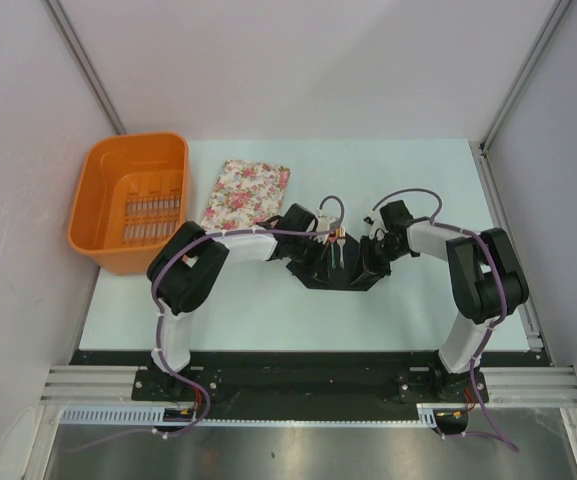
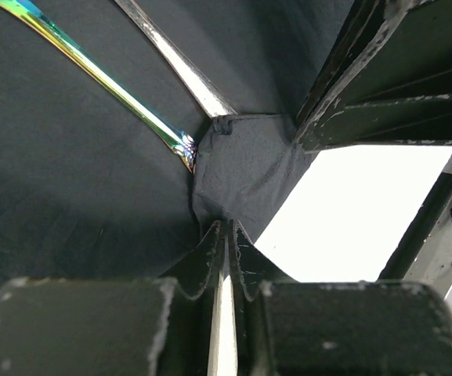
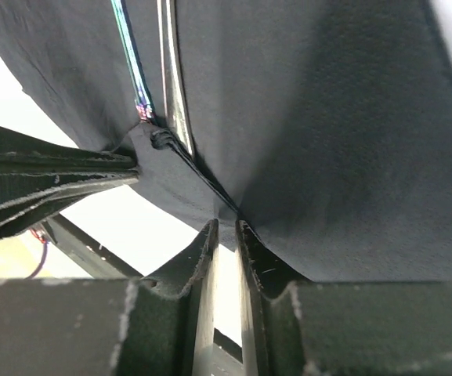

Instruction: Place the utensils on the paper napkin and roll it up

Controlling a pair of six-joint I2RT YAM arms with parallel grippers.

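Paper napkin [image 2: 69,196] clamped in left end effector [image 2: 226,229].

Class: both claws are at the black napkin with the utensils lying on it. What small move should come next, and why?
Probably the left claw and right claw should together fold the pinched edge over the utensils. Both are at the napkin, which already bears the utensils, so rolling can start.
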